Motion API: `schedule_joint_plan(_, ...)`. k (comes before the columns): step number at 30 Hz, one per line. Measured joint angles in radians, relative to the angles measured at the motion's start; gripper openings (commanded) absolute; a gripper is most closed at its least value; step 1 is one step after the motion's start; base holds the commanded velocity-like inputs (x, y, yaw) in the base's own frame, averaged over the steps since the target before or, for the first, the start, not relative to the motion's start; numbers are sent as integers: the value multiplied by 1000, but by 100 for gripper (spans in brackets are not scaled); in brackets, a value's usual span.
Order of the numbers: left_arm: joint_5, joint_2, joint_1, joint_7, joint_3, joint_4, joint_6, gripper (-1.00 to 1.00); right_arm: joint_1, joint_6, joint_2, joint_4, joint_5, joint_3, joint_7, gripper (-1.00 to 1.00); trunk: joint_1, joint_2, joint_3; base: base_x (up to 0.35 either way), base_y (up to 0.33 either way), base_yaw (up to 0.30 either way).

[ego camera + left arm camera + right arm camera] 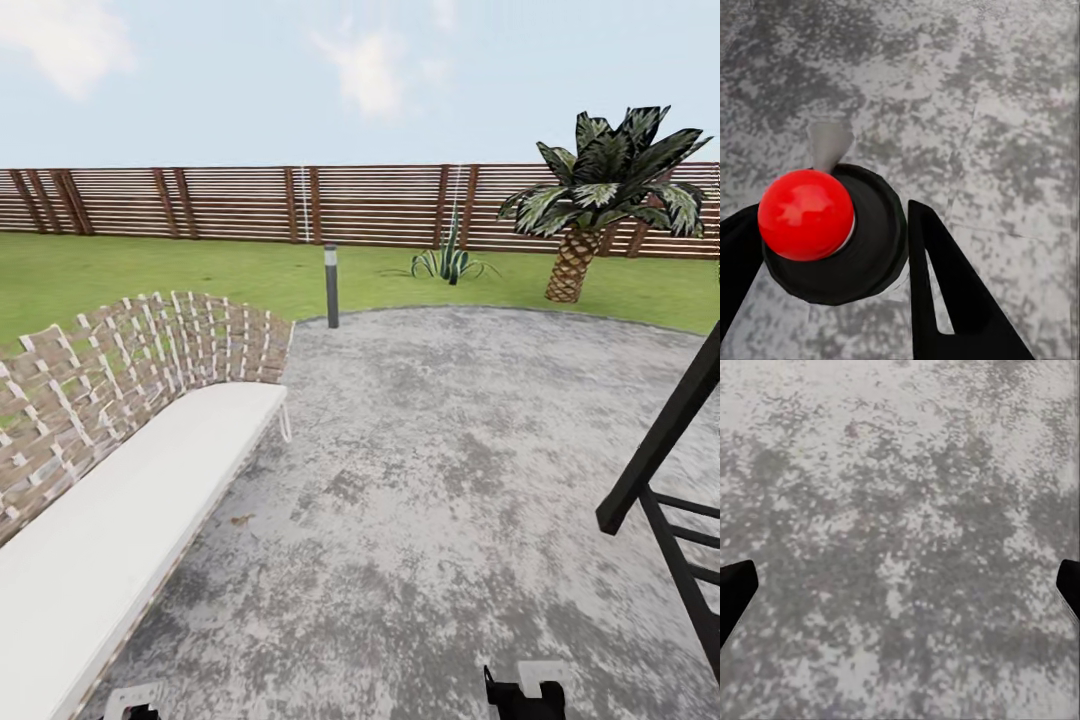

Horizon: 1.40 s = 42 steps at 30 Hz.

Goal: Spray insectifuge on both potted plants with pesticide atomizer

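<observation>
While facing across garden [120, 270]: wide grey stone patio [450, 450], slat fence [230, 205] behind lawn, wicker bench with white cushion [120, 540] along left, palm [600, 200] far right, black frame [670, 500] at right edge, striped agave [450, 262], grey bollard [331, 285] at patio rim; left wrist view: left gripper [832, 277] fingers apart over red-topped atomizer [832, 232], gripping nothing; right gripper [900, 589] spread wide over bare stone; potted plants unseen
</observation>
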Motion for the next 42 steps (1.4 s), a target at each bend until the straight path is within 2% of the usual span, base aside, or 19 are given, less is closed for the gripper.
schedule_joint_plan(9,-4,0,-1,0,0,0,0,-100,0,0,1,0,0,1,1,100,0,0,0,338,0,-30)
schedule_joint_plan(37,0,0,-1,6,1,0,0,-100,0,0,1,0,0,0,-2,100,0,0,0,338,0,-260)
schedule_joint_plan(42,0,0,-1,6,2,0,0,-100,0,0,1,0,0,0,-1,100,0,0,0,338,0,-83)
